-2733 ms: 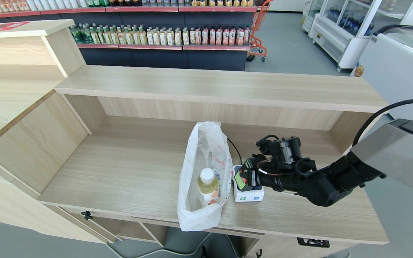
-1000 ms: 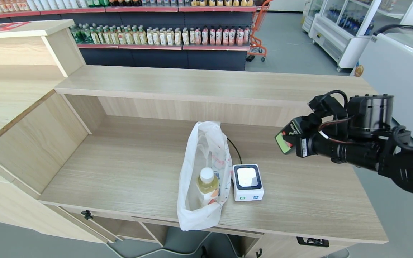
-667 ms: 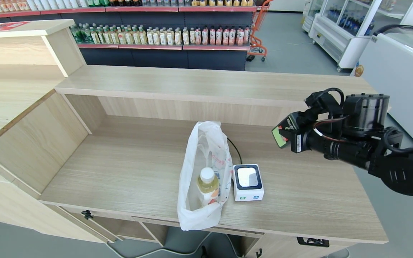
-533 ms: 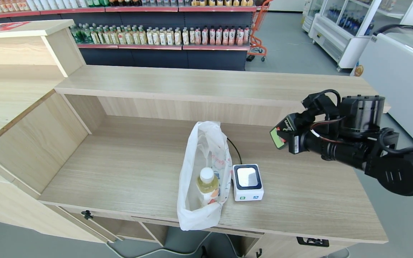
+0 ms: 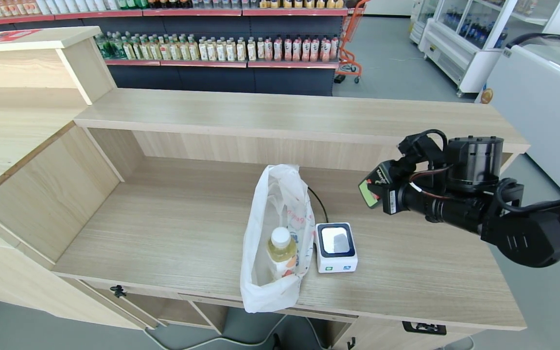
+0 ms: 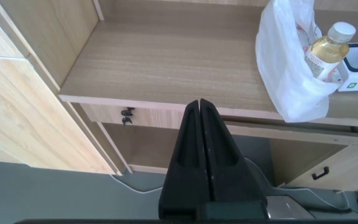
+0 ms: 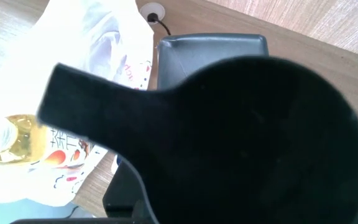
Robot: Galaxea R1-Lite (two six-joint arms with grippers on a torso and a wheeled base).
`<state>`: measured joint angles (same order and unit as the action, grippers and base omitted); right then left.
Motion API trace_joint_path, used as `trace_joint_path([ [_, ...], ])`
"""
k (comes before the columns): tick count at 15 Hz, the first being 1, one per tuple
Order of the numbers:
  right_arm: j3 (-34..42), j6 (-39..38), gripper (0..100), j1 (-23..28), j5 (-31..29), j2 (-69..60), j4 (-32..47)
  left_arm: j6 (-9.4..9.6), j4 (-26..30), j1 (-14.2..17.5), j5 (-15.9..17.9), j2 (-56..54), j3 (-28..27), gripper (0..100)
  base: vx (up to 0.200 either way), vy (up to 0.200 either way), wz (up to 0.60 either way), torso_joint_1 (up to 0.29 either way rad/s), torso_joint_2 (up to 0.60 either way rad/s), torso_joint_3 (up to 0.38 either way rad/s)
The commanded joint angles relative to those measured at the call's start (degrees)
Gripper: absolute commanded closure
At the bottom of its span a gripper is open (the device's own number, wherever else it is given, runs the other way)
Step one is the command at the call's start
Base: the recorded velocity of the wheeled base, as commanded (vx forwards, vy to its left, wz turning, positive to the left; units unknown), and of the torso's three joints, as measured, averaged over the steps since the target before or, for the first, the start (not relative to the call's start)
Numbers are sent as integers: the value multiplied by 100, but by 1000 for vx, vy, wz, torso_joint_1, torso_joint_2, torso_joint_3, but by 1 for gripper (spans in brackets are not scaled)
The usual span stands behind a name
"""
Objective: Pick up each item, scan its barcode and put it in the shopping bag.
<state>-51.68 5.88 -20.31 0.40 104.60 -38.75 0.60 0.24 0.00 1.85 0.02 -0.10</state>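
Bag [image 5: 275,233] of white plastic stands at the counter's [image 5: 173,228] front edge, about midway along it, mouth open and its bottom sagging over the edge. Inside it a bottle [image 5: 281,248] of yellow drink with a white cap stands upright. The scanner [image 5: 336,248], a white box with a dark window facing up, sits just beside the bag on its right, near the front edge. A black cable [image 5: 319,201] runs from it toward the rear wall.

The right gripper [image 5: 375,189] hangs in the air over the counter's right half, well apart from the scanner, clenched on a small pack [image 5: 368,192] with a green and red face turned toward the bag.

The left gripper [image 6: 199,104] is out in front of the counter's front edge, fingers pressed together with nothing between them.
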Motion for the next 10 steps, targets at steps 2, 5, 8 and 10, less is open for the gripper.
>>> trace_joint_path([
  [2,0,-8,100,-8,4,52,-1,2,2,0,-1,-2,1,100,0,0,0,0,0,0],
  [5,35,-51,100,-8,13,52,-1,-16,2,0,-1,-2,1,100,0,133,0,2,3,3],
  [8,-62,-175,100,-8,13,149,-53,-7,2,0,-1,6,-8,100,0,200,0,2,1,6],
  [10,-264,-183,100,-8,21,289,-71,-7,2,0,-1,6,-8,100,0,200,0,15,10,-2],
])
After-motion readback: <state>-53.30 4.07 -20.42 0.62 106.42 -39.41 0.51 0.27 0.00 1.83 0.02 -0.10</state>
